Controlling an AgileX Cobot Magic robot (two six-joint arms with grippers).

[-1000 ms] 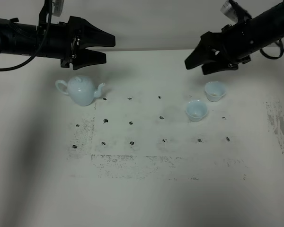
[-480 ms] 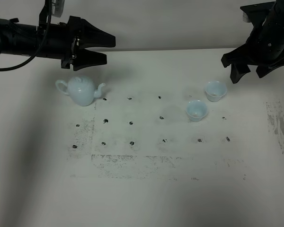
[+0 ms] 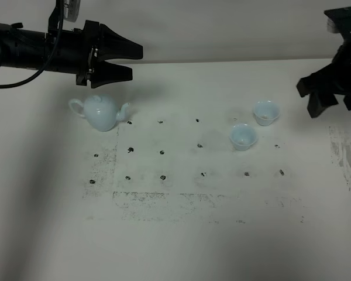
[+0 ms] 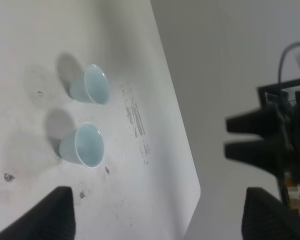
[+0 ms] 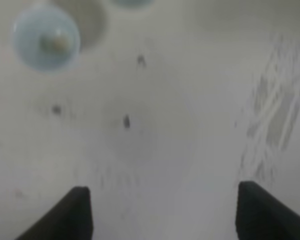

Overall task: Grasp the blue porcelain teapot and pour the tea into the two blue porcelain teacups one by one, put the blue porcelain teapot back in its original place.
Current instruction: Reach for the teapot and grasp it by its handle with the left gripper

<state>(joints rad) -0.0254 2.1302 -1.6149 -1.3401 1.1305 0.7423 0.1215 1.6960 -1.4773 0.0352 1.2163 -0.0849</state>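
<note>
Blue porcelain teapot [image 3: 103,111] stands on the table [image 3: 181,234] near the left gripper [image 3: 136,61], jaws apart, visible only from the high camera; the left wrist camera catches one teacup [image 4: 84,145] and a second teacup [image 4: 91,84]; right gripper [image 3: 312,99], jaws spread, hangs beside them.

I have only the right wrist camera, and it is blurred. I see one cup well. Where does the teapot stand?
Observer: The teapot stands upright on the left side of the table, far from the cups.
Operator: Does the left gripper hold it?
Observer: No. The left gripper is open, higher than the teapot, not touching it.
Operator: And the second cup?
Observer: Both cups stand upright, close together but apart.
</note>
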